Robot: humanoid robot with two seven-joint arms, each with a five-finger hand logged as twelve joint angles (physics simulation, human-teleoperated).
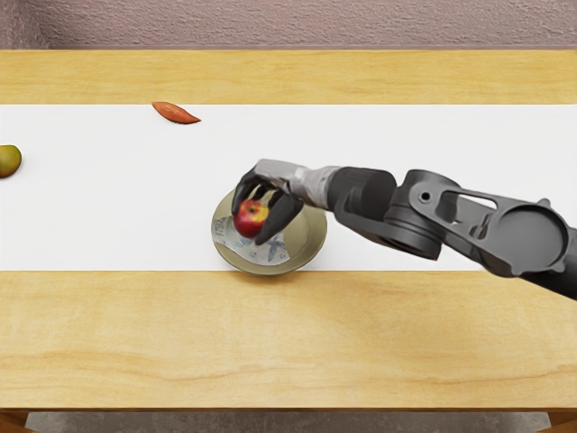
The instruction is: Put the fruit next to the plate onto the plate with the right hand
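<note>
A red and yellow apple (251,217) is held over the round olive-rimmed plate (309,244), which lies on the white runner at the table's middle. My right hand (260,209) reaches in from the right edge, its dark fingers (280,219) curled around the apple from above and from the right. Whether the apple touches the plate's surface I cannot tell. The hand hides part of the plate's far side. The left arm does not show.
An orange-red elongated item (176,113) lies on the runner at the back left. A green-yellow fruit (8,161) sits at the left edge. The wooden table (288,334) extends wide in front of the runner.
</note>
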